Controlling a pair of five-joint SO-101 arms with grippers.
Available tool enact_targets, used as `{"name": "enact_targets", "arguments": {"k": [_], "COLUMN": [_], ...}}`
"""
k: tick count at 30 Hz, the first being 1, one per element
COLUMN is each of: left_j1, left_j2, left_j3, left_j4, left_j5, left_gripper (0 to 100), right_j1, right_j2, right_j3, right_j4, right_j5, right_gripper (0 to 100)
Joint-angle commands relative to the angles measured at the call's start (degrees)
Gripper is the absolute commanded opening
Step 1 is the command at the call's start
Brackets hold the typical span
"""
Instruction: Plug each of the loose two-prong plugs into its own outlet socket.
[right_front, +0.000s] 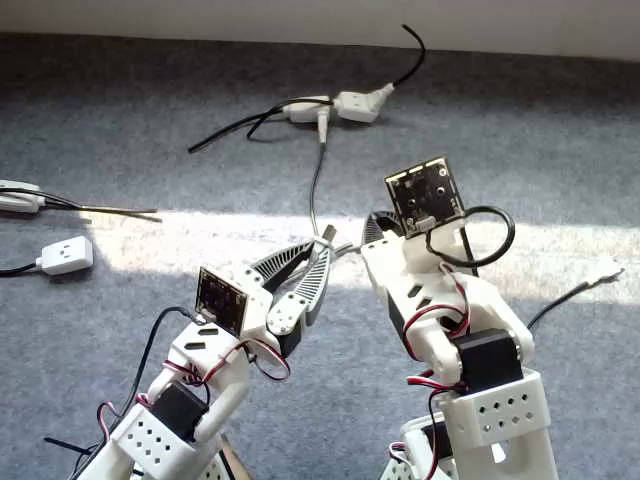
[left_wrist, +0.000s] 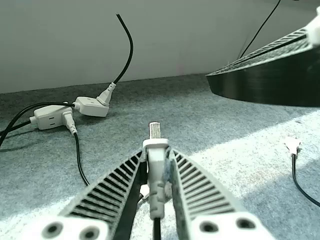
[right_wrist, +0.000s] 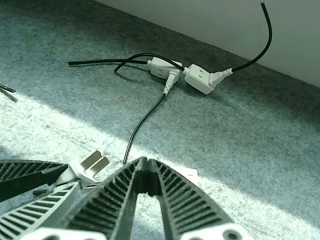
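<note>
I'm on the two-prong plug first: it sits dead centre in the left wrist view, clamped between the ribbed fingers of the left gripper, with its prongs sticking out past the fingertips. In the high view that same plug is just above centre of the frame, over the sunlit strip of grey carpet, at the tip of the left gripper.

Now the right gripper. In its own wrist view the two black ribbed fingers are pressed together, and I see nothing between them. The held plug shows at the lower left of that frame, just beside those closed fingers.

Moving outward to the top centre of the high view, I have two white outlet blocks lying end to end. The first outlet block has a white plug in it, with a black cord running down from it toward the left gripper. The second outlet block touches it and has an angled plug in its far end.

At the left edge of the frame two more outlet blocks lie. Far right, a loose plug lies on the carpet, well apart from every socket.
</note>
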Motion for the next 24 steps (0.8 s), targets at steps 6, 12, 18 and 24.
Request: {"name": "enact_targets", "arguments": {"k": [6,12,18,24], "left_j1": [3.8,3.8,3.7,3.7], "left_j2": [2.1,1.7,1.7,1.6], "left_j3": [1.1,1.1,1.1,0.9], "left_j4": [-3.7,-3.6,-3.6,-3.6], "left_j5": [-0.1,-0.1,-0.1,-0.1], "left_gripper": [7,7,7,7], "right_j1": [-13.2,-13.3,-8.7,-6.3], "right_j2": [-1.0,-0.9,-0.9,5.3], "right_j3": [-0.3,5.4,9.9,12.3], "right_j4": [-1.5,-7.3,-11.6,-16.0], "right_j5": [0.3,0.3,0.7,0.8], "right_gripper": [0.8,0.8,0.8,0.8]}}
